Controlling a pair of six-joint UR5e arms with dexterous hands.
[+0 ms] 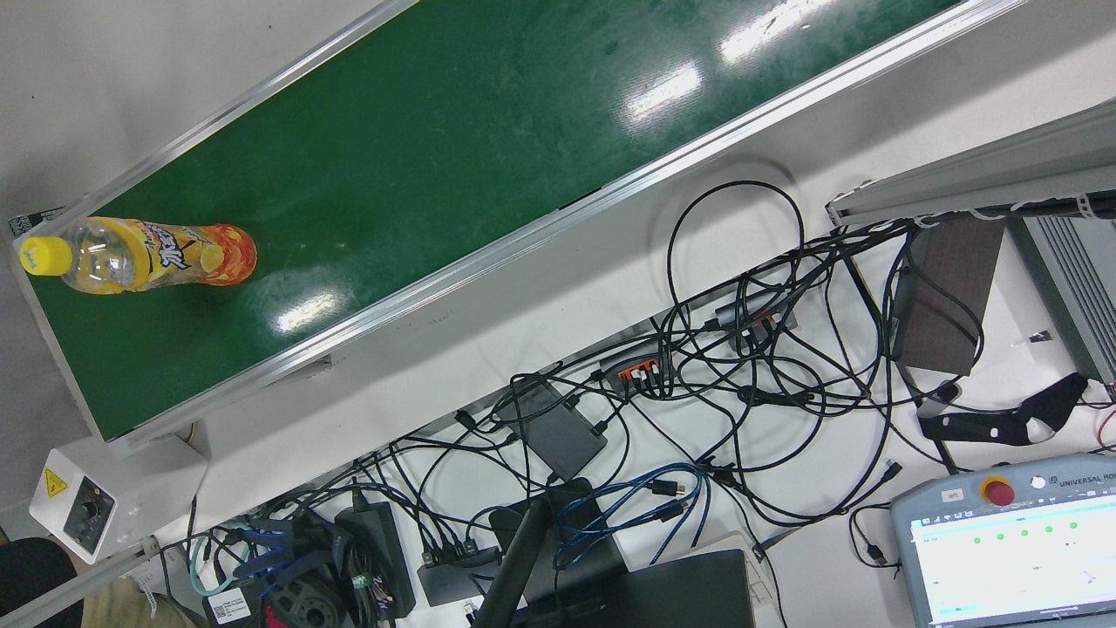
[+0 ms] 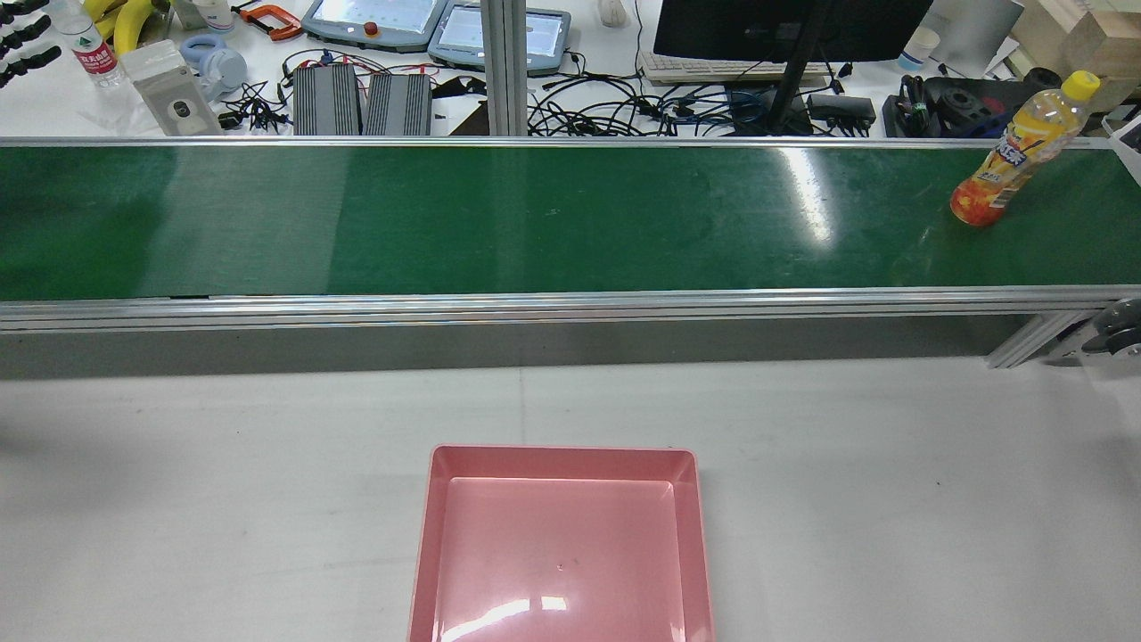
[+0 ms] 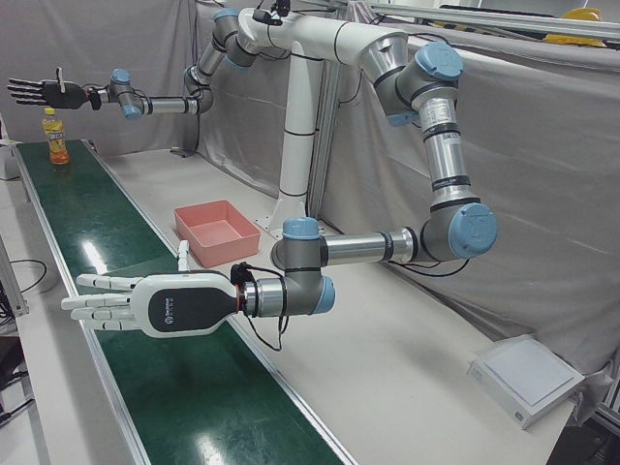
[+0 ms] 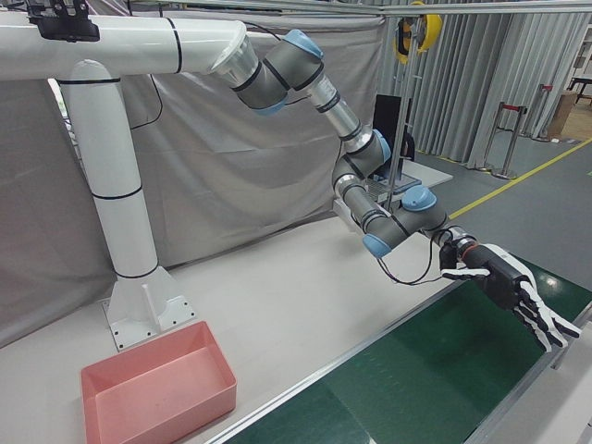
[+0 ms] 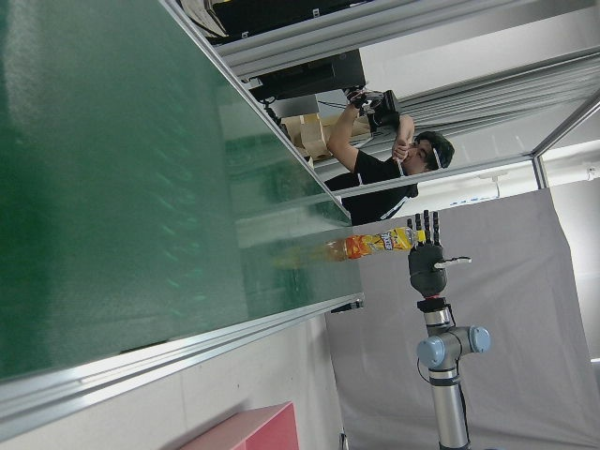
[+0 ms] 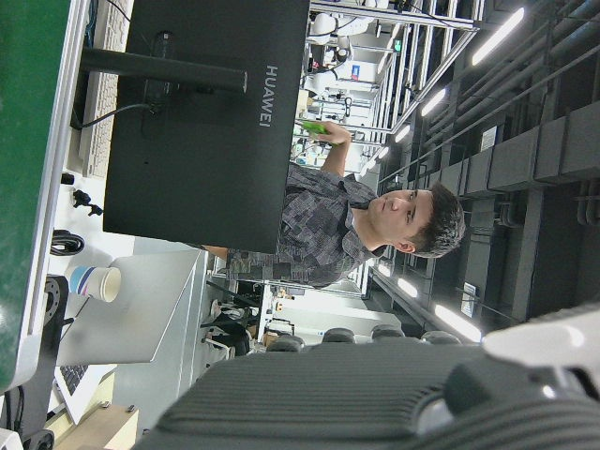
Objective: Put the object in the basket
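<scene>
1. The orange drink bottle (image 2: 1012, 156) stands upright with its yellow cap on, on the green conveyor belt (image 2: 535, 214), near the belt's end on the robot's right; nothing touches it.
2. The pink basket (image 2: 562, 459) sits on the grey surface (image 2: 223, 464) on the robot's side of the belt, about midway along it and well apart from the bottle.
3. The right hand (image 3: 44, 92) is held out at the end of a long, nearly level reach; it hovers above the bottle and a little to one side, apart from it; its fingers are straight and spread, pointing away from the arm, and it has hold of nothing.
4. The left hand (image 3: 145, 305) hangs low over the opposite end of the belt; the left arm drops from the overhead beam to a bent elbow, and the forearm runs level toward the belt; the hand is held on edge, fingers stretched out side by side with gaps between them, thumb raised; it is fully open and carries nothing.
5. In the rear view only dark fingertips (image 2: 22, 40) show, at the upper left corner beyond the belt; the arms themselves are out of that view.
</scene>
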